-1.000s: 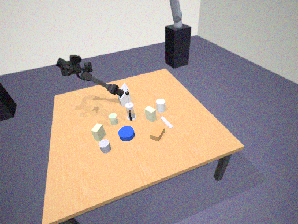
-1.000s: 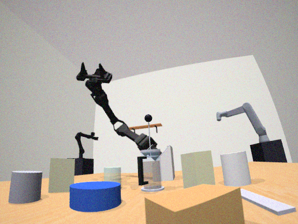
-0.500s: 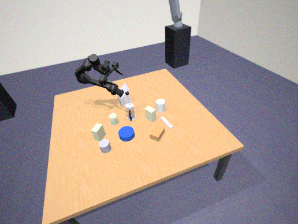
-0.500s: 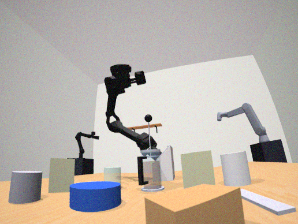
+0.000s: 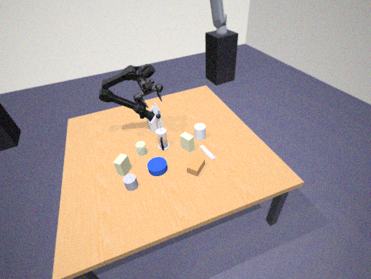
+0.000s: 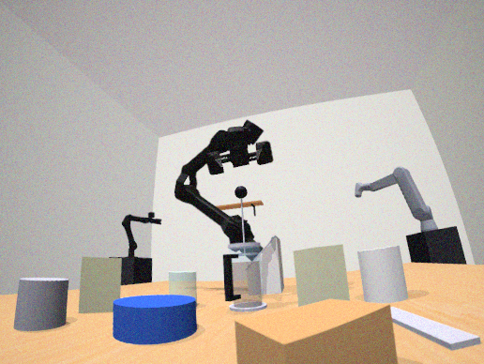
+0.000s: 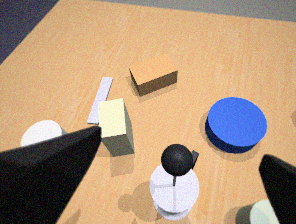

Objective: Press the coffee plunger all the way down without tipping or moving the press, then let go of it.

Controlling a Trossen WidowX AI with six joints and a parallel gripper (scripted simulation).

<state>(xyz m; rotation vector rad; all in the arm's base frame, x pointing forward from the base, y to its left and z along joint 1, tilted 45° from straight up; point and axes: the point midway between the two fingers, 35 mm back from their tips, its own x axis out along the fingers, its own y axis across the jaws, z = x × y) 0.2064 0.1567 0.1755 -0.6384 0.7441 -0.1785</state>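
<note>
The coffee press [image 7: 174, 192] stands upright on the table [image 5: 216, 187], its plunger knob [image 7: 176, 159] raised high on its rod. The gripper [image 6: 239, 157] hangs above the knob, not touching it, fingers spread wide with nothing between them. Seen from the wrist camera, a blue disc [image 7: 236, 124] sits to the right of the press, a pale block [image 7: 114, 121] to its left, and a tan block [image 7: 153, 74] beyond it
</note>
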